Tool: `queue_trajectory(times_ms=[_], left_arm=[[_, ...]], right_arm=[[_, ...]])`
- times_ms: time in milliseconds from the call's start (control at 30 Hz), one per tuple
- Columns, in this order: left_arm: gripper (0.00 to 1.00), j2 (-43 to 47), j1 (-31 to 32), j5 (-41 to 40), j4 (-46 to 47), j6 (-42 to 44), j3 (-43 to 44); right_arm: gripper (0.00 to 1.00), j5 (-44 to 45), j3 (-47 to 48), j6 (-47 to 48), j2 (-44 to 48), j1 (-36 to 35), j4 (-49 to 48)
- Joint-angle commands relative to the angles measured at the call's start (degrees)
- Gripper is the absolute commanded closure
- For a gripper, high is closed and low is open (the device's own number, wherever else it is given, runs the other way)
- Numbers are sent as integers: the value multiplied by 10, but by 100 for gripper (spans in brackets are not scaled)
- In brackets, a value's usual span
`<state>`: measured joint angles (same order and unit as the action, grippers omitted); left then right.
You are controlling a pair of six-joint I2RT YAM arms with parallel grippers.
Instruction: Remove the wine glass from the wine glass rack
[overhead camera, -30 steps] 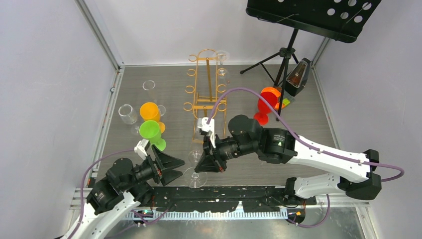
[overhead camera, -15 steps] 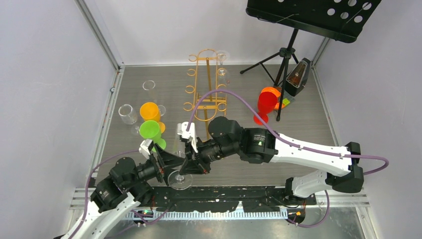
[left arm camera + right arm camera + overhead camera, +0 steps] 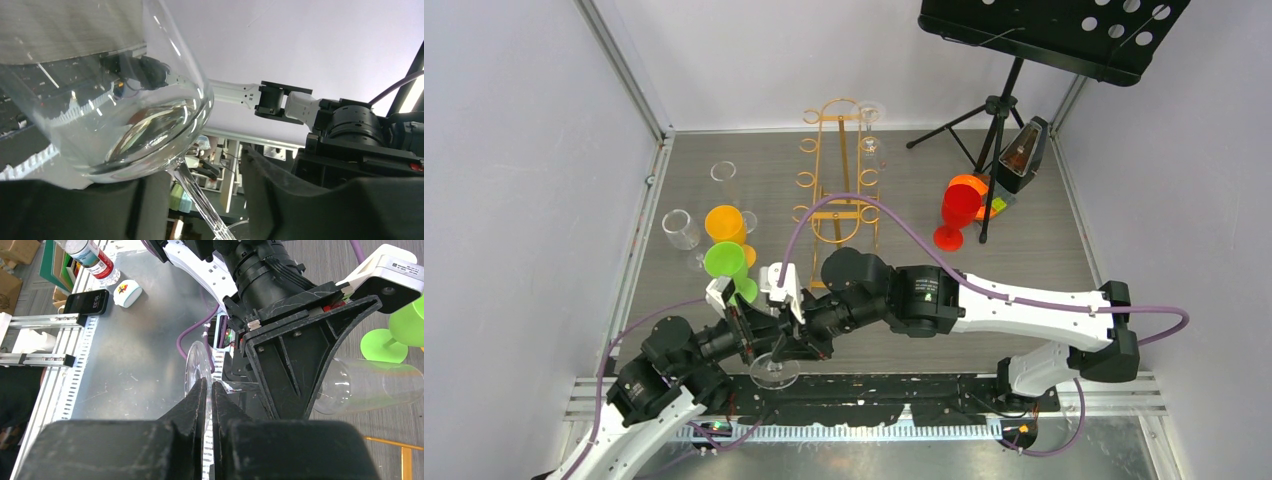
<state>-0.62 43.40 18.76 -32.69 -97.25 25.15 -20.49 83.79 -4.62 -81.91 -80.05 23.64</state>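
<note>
so the grey table [image 3: 904, 190] has a black music stand [image 3: 1064, 30] in the far right corner. the right arm [image 3: 1024, 305] is stretched way across to the left side and meets the left arm [image 3: 659, 365] near the front edge. the gold wine glass rack [image 3: 839, 170] stands upright at the back middle of the table, with a spare glass [image 3: 871, 112] up by its far right hooks. the wine glass [image 3: 772, 372] is off the rack and well apart from it, tipped over sideways between the two grippers by the near edge, foot toward the front. the right gripper [image 3: 209, 390] has its fingers pressed together, pinching the glass at the foot end. the left gripper [image 3: 192, 195] has its fingers partly spread on either side of the stem. from the left wrist view the bowl looks to sit beyond the fingertips with the stem in the open gap between them, so it hasn't actually got a grip yet. just beyond the grippers on the left are a green cup [image 3: 724, 262] and an orange cup [image 3: 723, 222], with a couple of empty glasses [image 3: 680, 228] near them. a red cup [image 3: 959, 208] stands by the music stand's legs.
</note>
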Motion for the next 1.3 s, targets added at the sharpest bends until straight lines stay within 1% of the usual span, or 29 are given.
queue_trajectory(times_ms=[0, 300, 533, 700, 767, 800, 833, 900, 1067, 1267], left_arm=[[55, 107, -1, 16, 46, 4, -1], [86, 106, -1, 23, 59, 9, 0], [100, 107, -1, 23, 56, 15, -1], [100, 105, -1, 22, 55, 31, -2], [100, 102, -1, 23, 55, 44, -1], [100, 100, -1, 25, 56, 53, 0], [100, 97, -1, 28, 53, 62, 2], [100, 89, -1, 35, 46, 84, 10], [100, 68, -1, 54, 19, 143, 26], [100, 34, -1, 109, 10, 243, 31]], right_arm=[[94, 17, 33, 29, 8, -10, -54], [94, 34, 24, 38, 12, -16, -52], [94, 44, 12, 43, 22, -19, -42], [93, 54, -10, 59, 32, -20, -35], [85, 55, -21, 62, 41, -20, -34], [74, 56, -29, 62, 48, -20, -34], [72, 58, -32, 62, 52, -20, -34], [64, 64, -41, 64, 64, -20, -31], [55, 87, -52, 62, 95, -20, -18], [46, 141, -71, 48, 137, -20, 2]])
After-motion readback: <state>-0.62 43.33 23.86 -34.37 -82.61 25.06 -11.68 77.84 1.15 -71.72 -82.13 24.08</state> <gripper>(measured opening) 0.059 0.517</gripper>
